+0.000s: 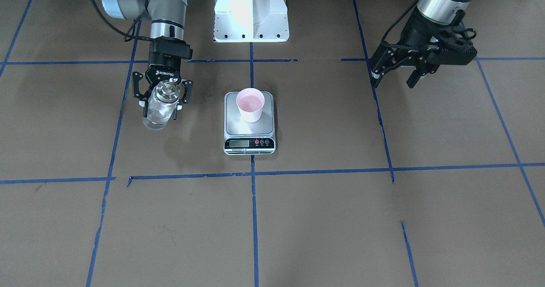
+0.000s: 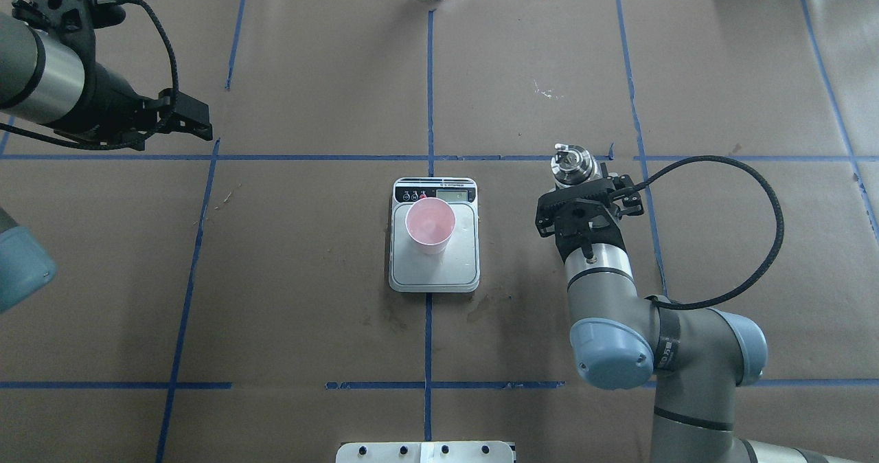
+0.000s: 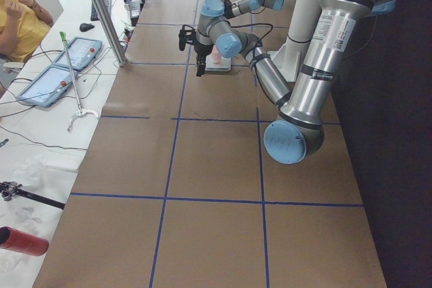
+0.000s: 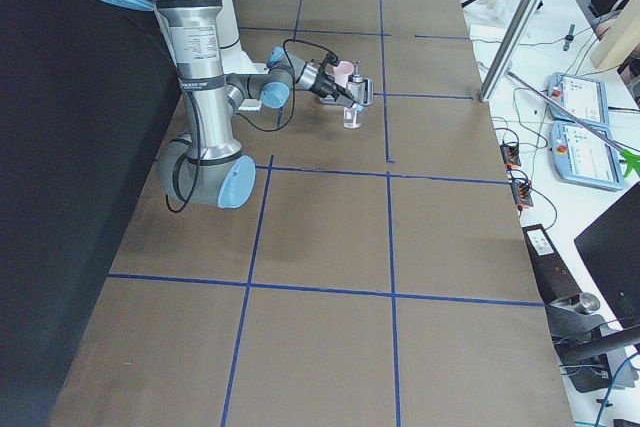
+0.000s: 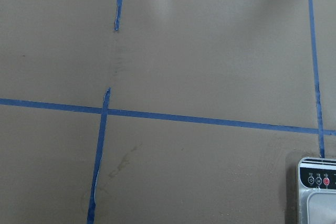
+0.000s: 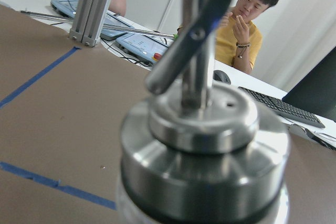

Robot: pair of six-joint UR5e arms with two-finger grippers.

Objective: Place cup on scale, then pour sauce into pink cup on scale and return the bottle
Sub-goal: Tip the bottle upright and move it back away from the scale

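The pink cup (image 1: 250,104) stands upright on the steel platform of the scale (image 1: 251,128) at the table's middle; both also show in the overhead view, cup (image 2: 430,226) on scale (image 2: 454,265). My right gripper (image 1: 161,104) is shut on the clear glass bottle (image 1: 158,110), tilted, off the scale's side toward my right. Its bottom is clear of the table. The overhead view shows its silver spout cap (image 2: 572,164) past the right gripper (image 2: 582,189). The cap fills the right wrist view (image 6: 205,145). My left gripper (image 1: 395,81) is open and empty, raised, far from the scale.
Brown paper with blue tape lines (image 1: 253,202) covers the table. The white robot base (image 1: 251,10) stands behind the scale. An operator in yellow (image 6: 247,30), tablets (image 3: 67,65) and an aluminium post (image 3: 101,11) are along the table's far side. The left wrist view shows the scale's corner (image 5: 317,192).
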